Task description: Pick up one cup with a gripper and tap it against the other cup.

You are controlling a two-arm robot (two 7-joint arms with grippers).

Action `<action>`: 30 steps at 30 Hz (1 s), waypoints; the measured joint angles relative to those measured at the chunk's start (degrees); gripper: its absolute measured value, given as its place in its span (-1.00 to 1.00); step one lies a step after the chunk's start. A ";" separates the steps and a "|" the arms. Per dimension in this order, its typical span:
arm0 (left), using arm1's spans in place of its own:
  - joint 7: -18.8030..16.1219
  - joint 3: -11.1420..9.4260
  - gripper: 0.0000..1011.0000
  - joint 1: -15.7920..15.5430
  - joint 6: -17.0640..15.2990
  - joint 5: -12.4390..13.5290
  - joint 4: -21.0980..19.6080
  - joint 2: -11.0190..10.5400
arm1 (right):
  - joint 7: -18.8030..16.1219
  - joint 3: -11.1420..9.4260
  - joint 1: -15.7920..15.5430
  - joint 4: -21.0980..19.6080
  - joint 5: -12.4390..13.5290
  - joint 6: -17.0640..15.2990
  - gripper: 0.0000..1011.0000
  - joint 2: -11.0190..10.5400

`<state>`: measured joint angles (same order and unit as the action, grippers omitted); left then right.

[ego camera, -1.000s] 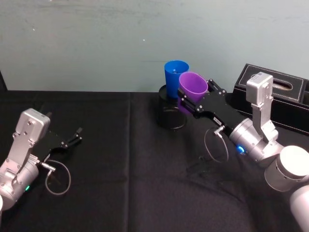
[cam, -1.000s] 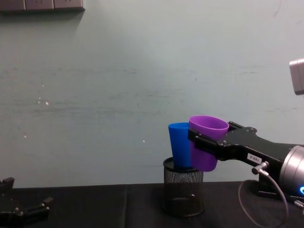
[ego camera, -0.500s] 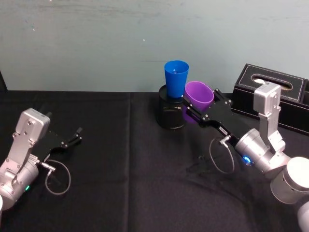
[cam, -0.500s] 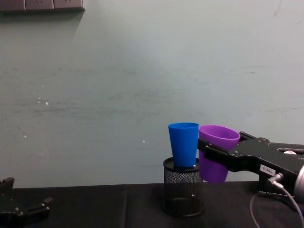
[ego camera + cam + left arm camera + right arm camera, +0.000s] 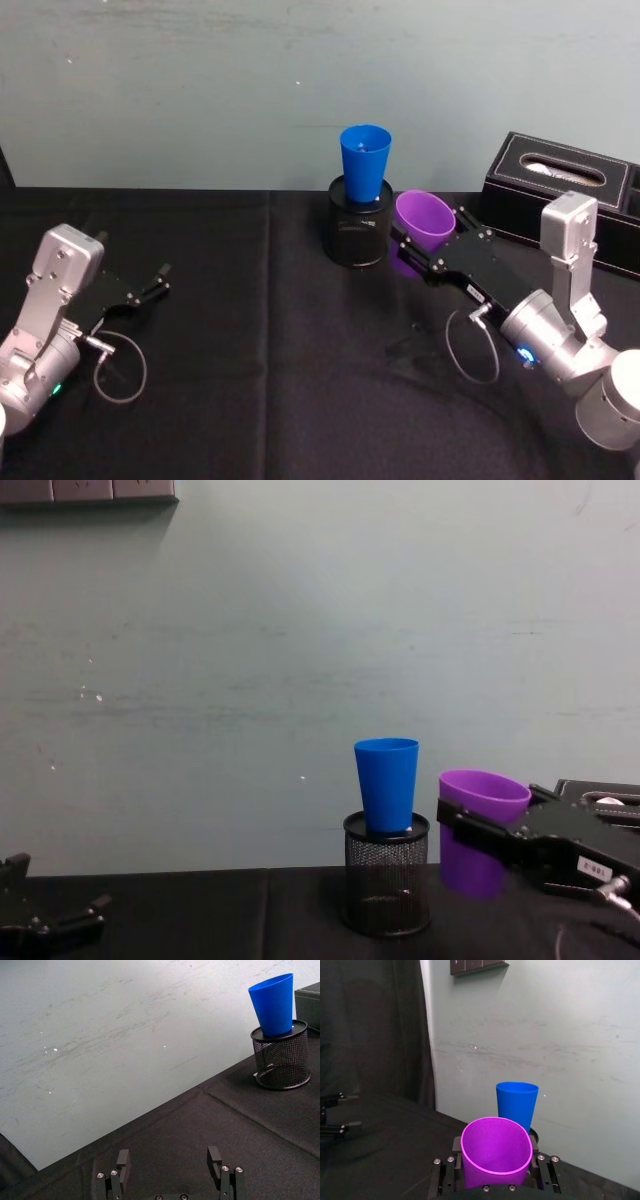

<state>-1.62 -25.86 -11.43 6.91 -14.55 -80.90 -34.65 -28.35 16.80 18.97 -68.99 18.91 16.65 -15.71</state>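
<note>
Two cups: right hand is gripping purple cup rim-up at blue cup's 4 o'clock for tapping; left hand is idling open, 8 o'clock.

Blue cup base on top of mesh holder

The pen holder stands at the rear middle of the desk, close to the wall. The other cup sits upright on its upturned base. Just to the right is the held cup, apart from both and lower than the other cup's rim. The right gripper reaches in from the right front, jaws clasping the held cup's sides. A box lies behind, at the rear right. The left gripper rests far left, well apart, jaws spread.
</note>
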 joint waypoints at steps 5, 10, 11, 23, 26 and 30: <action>0.00 0.00 1.00 0.00 0.00 0.00 0.00 0.00 | 0.67 -0.14 -1.15 -0.87 0.04 -0.23 0.45 -0.14; 0.00 0.00 1.00 0.00 0.00 0.00 0.00 0.00 | 0.63 -0.13 -0.99 -0.74 0.04 -0.21 0.45 -0.11; 0.00 0.00 1.00 0.00 0.00 0.00 0.00 0.00 | 0.63 -0.13 -0.96 -0.71 0.04 -0.21 0.45 -0.11; 0.00 0.00 1.00 0.00 0.00 0.00 0.00 0.00 | 0.50 -0.06 -0.74 -0.52 0.02 -0.14 0.45 -0.06; 0.00 0.00 1.00 0.00 0.00 0.00 0.00 0.00 | 0.47 -0.04 -0.71 -0.50 0.01 -0.12 0.45 -0.04; 0.00 0.00 1.00 0.00 0.00 0.00 0.00 0.00 | 0.44 -0.04 -0.69 -0.47 -0.01 -0.10 0.45 -0.03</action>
<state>-1.62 -25.86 -11.43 6.91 -14.55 -80.90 -34.65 -27.91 16.76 18.29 -69.47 18.91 16.55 -15.74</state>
